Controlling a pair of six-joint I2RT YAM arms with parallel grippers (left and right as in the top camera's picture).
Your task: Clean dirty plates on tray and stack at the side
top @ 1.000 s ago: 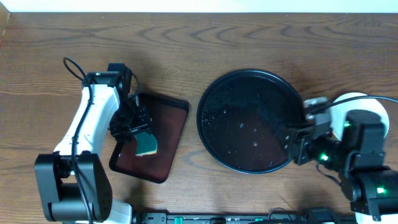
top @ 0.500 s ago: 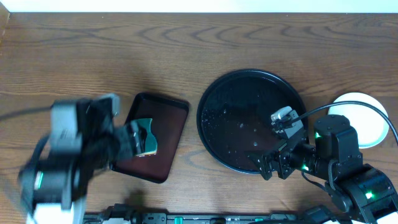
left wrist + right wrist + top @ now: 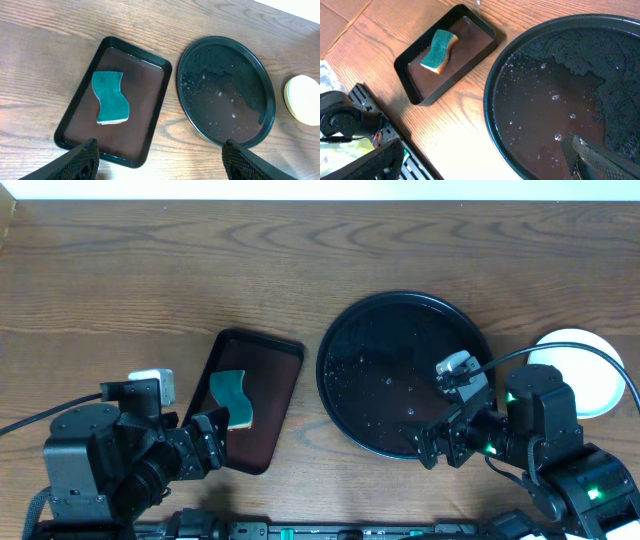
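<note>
Left gripper (image 3: pixel 203 445) and right gripper (image 3: pixel 440 448), both spread wide and empty, at overhead 7 and 5 o'clock; wet tray (image 3: pixel 323 370); plates (image 3: pixel 590 375) stacked at its 3 o'clock, sponge (image 3: pixel 232 398) at 9.

The chunky black left arm (image 3: pixel 90 460) has a small white box (image 3: pixel 152 384) on top, the black right arm (image 3: pixel 545 425) has tiny green lights (image 3: pixel 510 397) and a thin black cable (image 3: pixel 500 359), and the left tool (image 3: pixel 160 145) has rough black fingers (image 3: pixel 80 160).
</note>
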